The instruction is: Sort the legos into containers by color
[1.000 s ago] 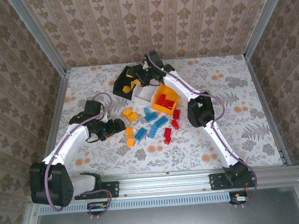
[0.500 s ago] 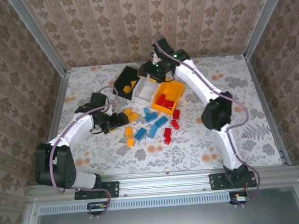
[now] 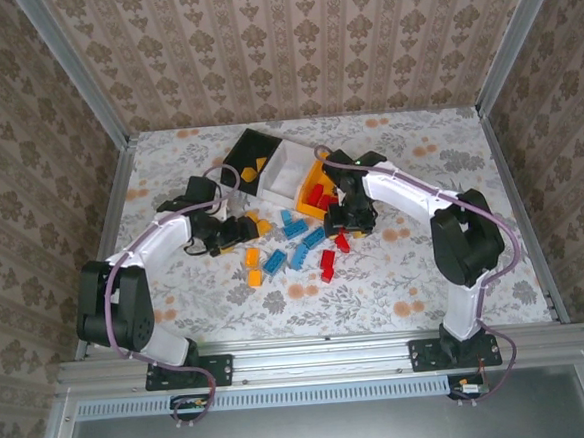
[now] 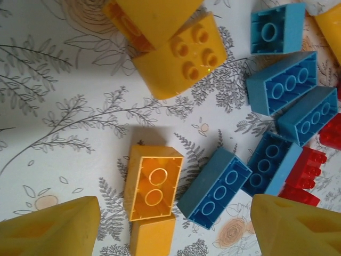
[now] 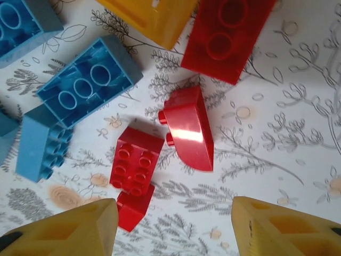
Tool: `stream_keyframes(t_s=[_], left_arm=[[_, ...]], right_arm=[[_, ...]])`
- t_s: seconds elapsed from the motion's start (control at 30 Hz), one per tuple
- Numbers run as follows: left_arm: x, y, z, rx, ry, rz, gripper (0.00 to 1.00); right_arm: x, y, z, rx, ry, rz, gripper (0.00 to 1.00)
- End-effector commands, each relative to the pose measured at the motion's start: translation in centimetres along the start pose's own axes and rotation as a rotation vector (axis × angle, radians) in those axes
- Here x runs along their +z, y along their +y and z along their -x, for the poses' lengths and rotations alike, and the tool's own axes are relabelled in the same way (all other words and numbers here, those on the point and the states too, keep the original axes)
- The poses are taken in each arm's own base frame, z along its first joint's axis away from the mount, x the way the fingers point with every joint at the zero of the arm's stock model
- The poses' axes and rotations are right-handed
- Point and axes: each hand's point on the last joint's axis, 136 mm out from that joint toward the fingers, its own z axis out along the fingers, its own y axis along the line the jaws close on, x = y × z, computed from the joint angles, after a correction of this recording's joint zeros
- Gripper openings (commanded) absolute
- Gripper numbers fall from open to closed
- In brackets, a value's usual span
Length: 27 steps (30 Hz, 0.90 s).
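The loose bricks (image 3: 296, 251) lie scattered in the middle of the table, yellow ones to the left, blue in the centre and red to the right. Just behind them, toward the far edge, stand the three joined bins (image 3: 270, 188). The black bin (image 3: 236, 161) already holds a few yellow bricks, the white bin (image 3: 290, 167) looks bare, and the orange bin (image 3: 309, 206) holds red ones. The big change is the right gripper (image 3: 345, 225): a second ago it hung over the black bin, half a second ago over the back of the white one. Now it hangs a little lower, over the table at the orange bin's near corner, above the red bricks. Its jaws stand wide with nothing between them, and a curved red brick (image 5: 189, 128) and a studded red brick (image 5: 133, 160) lie just ahead of its fingertips (neither is touched). The left gripper (image 3: 241, 230) has slid toward the yellow bricks. Its jaws are also wide and empty, with an upturned yellow brick (image 4: 153, 181) lying between the fingers and a blue brick (image 4: 213, 188) just beside it. I judge that a drop-off trip is over and both arms are lining up fresh picks. Most bricks are still unsorted, and no blue one is in a bin yet.
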Motion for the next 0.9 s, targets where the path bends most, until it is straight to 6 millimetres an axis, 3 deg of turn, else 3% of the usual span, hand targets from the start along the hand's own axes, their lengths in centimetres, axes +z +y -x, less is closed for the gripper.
stream_keyframes(t_s=[0.0,0.23,0.53,0.73,0.87], left_arm=[[-0.3,-1.5,0.8,0.037,-0.013,-0.034,0.77],[-0.5,-1.6,0.3,0.031,-0.020,-0.027,0.77],[-1.1,-1.3,-0.3,0.012,-0.040,-0.020,0.77],[-1.2,-1.4,-0.6,0.013,-0.044,-0.017,0.78],[-1.1,-1.5,-0.8,0.014,-0.041,-0.016,0.78]], right_arm=[[1.4,0.2,1.5,-0.058,-0.041,-0.016,0.57],[4.3,-0.9,1.4,-0.073,0.007,-0.071,0.52],[5.9,-1.9,0.8,-0.059,0.037,-0.103,0.46],[6.0,-2.8,0.3,-0.052,0.037,-0.136,0.38],[5.5,-3.2,0.0,-0.049,0.020,-0.147,0.42]])
